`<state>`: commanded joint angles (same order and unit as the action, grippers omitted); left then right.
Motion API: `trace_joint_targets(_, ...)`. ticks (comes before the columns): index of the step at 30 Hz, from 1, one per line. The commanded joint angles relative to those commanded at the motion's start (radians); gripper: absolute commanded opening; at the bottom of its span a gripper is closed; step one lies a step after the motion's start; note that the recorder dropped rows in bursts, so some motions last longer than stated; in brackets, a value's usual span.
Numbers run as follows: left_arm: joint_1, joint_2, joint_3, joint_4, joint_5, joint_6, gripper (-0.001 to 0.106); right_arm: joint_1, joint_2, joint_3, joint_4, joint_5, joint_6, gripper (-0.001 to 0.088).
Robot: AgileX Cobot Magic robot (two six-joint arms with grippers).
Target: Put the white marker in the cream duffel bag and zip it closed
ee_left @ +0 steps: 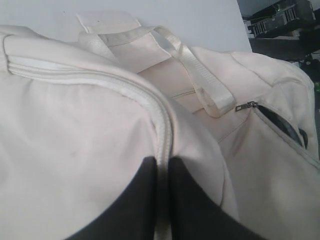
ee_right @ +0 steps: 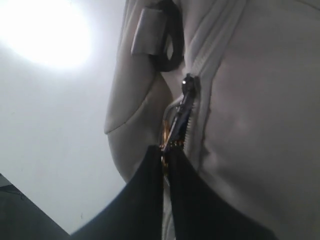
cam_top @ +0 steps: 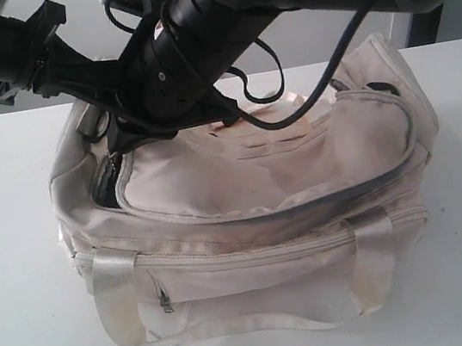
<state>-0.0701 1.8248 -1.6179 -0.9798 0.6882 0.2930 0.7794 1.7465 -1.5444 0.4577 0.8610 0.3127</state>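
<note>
I judged the zipping step to be in hand. The white marker showed in none of my views, so I took it to be inside the cream duffel bag [cam_top: 249,179], which sat in the middle of the white table [cam_top: 5,172]. Both arms met at the bag's ten o'clock corner, where a dark gap [cam_top: 104,181] lay unzipped. The right gripper [ee_right: 165,152] was pinched tight on the zipper pull [ee_right: 176,125]. The left gripper [ee_left: 162,167] was clamped on the piped seam [ee_left: 162,127], bracing the fabric. Next I needed a steady pull along the track, with the cloth kept taut.
</note>
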Motion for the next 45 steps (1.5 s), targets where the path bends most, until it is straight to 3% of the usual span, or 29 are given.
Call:
trace_joint_targets(12, 0.0, 0.0, 0.0, 0.008, -0.092, -0.036, 0.0, 0.027, 0.0, 0.0, 0.002, 0.066, -0.042, 0.0)
trace_joint_targets(22, 0.0, 0.0, 0.0, 0.041, -0.103, -0.036, 0.0, 0.027, -0.002, 0.0, 0.03, 0.195, -0.113, 0.0)
trace_joint_targets(30, 0.0, 0.0, 0.0, 0.091, -0.091, -0.034, 0.0, 0.027, -0.053, 0.0, 0.035, 0.209, -0.188, 0.0)
trace_joint_targets(35, 0.0, 0.0, 0.0, 0.112, -0.058, -0.028, 0.0, 0.027, -0.068, 0.0, -0.052, 0.193, -0.208, 0.0)
trace_joint_targets(41, 0.0, 0.0, 0.0, 0.18, 0.007, -0.028, 0.0, 0.027, -0.069, 0.0, -0.276, 0.173, -0.206, 0.0)
trace_joint_targets(45, 0.0, 0.0, 0.0, 0.236, 0.026, -0.028, 0.0, 0.027, -0.069, 0.0, -0.348, 0.173, -0.206, 0.0)
